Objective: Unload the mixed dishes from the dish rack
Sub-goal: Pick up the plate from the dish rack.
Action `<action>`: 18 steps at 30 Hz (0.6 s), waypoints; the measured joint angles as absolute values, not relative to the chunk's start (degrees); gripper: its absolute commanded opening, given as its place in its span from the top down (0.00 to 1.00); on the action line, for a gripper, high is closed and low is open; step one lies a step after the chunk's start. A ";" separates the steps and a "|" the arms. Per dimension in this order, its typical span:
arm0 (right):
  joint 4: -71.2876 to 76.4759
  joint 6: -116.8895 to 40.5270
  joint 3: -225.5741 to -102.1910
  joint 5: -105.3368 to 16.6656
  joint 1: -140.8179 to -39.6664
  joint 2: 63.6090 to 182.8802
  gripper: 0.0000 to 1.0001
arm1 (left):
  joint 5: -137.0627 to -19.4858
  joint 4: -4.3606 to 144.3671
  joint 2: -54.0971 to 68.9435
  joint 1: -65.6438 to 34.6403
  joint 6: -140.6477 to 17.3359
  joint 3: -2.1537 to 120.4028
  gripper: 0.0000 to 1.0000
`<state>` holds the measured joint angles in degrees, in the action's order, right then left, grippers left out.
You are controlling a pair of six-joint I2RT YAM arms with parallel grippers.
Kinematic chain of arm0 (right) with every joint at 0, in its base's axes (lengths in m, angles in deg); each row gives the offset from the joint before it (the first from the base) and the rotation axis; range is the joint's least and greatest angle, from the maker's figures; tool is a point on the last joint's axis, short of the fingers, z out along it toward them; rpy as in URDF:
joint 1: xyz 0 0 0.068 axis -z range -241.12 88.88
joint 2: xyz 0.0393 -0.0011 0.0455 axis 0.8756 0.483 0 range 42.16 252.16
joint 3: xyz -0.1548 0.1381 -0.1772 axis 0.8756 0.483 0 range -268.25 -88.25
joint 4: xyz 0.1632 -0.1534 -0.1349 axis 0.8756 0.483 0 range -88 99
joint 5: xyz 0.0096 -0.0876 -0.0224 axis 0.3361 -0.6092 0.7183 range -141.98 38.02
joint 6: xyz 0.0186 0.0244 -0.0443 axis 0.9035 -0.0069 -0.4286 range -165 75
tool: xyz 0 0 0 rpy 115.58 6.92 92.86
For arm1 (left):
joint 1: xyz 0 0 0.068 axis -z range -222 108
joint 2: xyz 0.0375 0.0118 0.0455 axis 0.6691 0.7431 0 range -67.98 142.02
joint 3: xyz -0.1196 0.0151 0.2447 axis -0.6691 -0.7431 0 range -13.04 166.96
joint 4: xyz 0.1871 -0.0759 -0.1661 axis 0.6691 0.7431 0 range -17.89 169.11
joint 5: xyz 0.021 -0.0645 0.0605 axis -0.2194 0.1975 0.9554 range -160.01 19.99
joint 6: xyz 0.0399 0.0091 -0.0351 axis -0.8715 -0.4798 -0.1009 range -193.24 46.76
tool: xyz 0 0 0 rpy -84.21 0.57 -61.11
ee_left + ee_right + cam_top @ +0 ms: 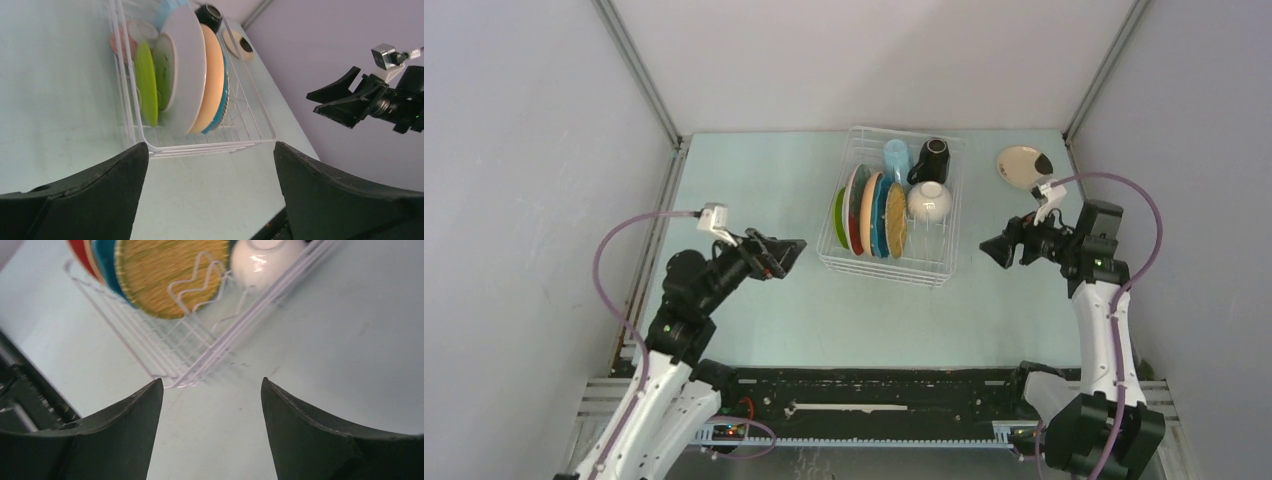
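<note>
The unloading is at an early stage, by my reading: the dish rack (879, 268) stands in the far middle of the table (764, 180) and is nearly full, and only the cream plate (1019, 162) lies outside it, flat on the table at the far right. Inside, the plates stand on edge in a row on the left side: lime green plate (839, 218) outermost, then a red-rimmed one, the orange plate (870, 210), the blue plate (883, 218) and the yellow woven plate (896, 222). The white bowl (930, 201) sits just right of them, with the light-blue cup (896, 156) and black mug (932, 160) at the far end. The step in hand looks like an approach, with no dish picked yet. The left claw (789, 257) hangs left of the rack's near corner, fingers spread wide, holding and touching nothing. The right claw (992, 251) hangs right of the rack, aimed at it, also spread wide and empty, clear of the wires. The right wrist view looks onto the yellow woven plate and the bowl, so that plate seems its likeliest target. The next move calls for bringing one finger to each face of a plate's upper rim, between neighbours that stand close, then lifting it straight up off the tines.
</note>
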<state>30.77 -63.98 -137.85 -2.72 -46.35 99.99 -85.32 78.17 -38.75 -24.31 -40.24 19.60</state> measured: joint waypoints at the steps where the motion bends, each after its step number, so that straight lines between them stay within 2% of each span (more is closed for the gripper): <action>1: 30.16 -63.63 -135.97 -0.49 -46.04 98.78 0.20 | -86.26 77.69 -37.00 -24.29 -38.65 19.64 0.00; 7: 29.16 -63.72 -134.05 4.75 -45.61 98.46 0.20 | -85.48 76.82 -31.06 -19.46 -34.69 21.50 0.00; 18: 28.74 -64.61 -134.05 -1.00 -51.86 100.01 0.20 | -73.96 74.83 -16.94 -3.70 -37.47 36.34 0.00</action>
